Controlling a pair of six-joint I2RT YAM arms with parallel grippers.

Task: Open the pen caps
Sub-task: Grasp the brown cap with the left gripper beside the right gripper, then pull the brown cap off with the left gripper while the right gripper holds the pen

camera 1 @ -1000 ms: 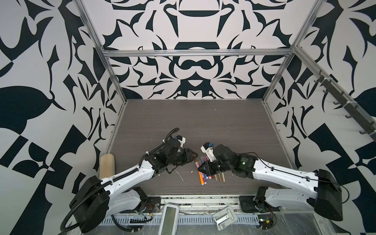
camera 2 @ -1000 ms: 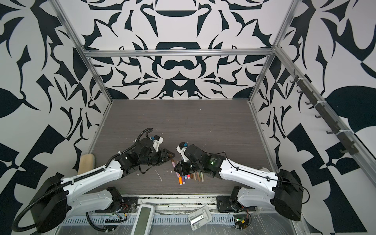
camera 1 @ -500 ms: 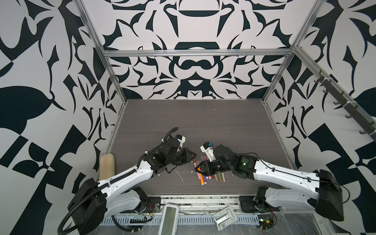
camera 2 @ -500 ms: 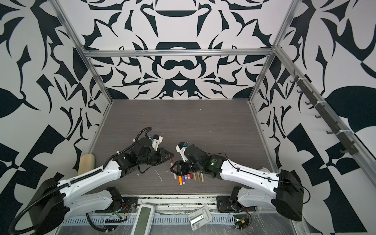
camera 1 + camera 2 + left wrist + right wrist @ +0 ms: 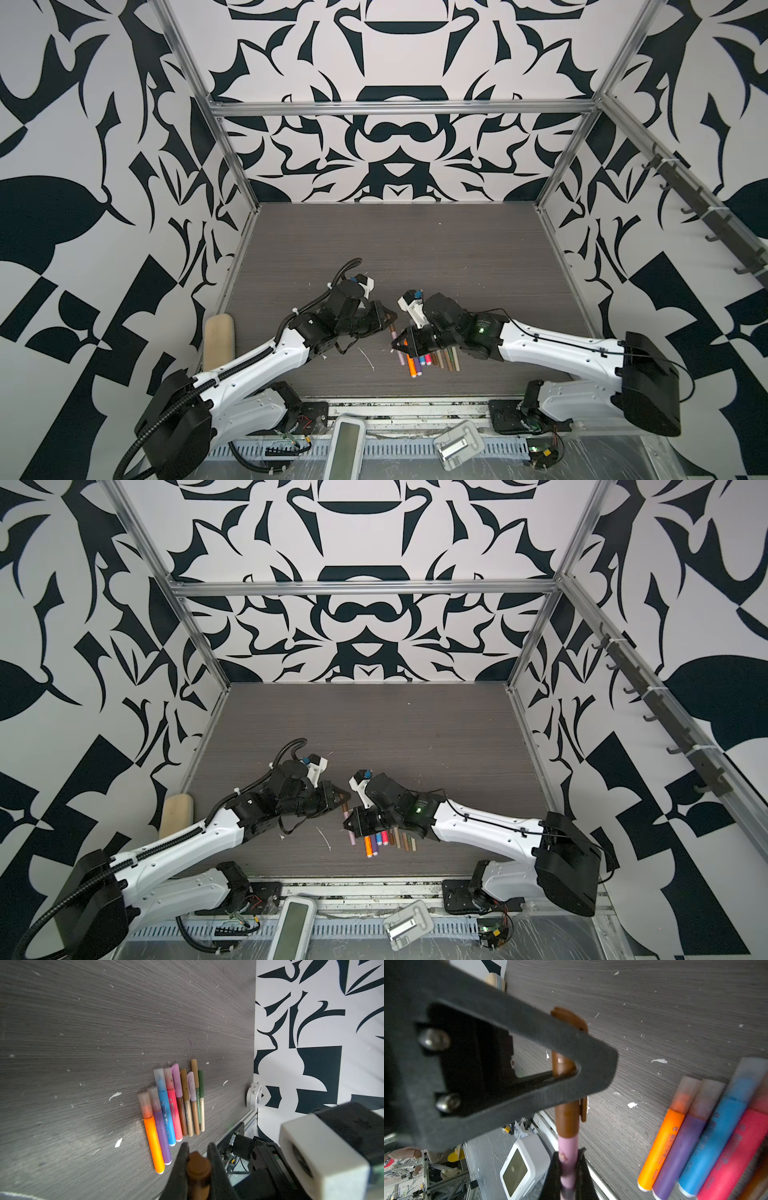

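Jaws on both arms are shut tight on one pen, one set at each end. Biggest is the dark wood worktop. The left arm and the right arm reach in over its front edge and meet near the middle of that edge. The left jaws pinch the brown cap, and the right jaws pinch the pink barrel. The cap sits on the barrel with no gap showing. Just beside it, partly under the right arm, a row of pens lies flat near the front edge, side by side and touching. The fat orange, purple, blue and pink ones wear pale see-through caps. The thin ones wear lilac, brown, tan and green caps. Small white scraps dot the worktop
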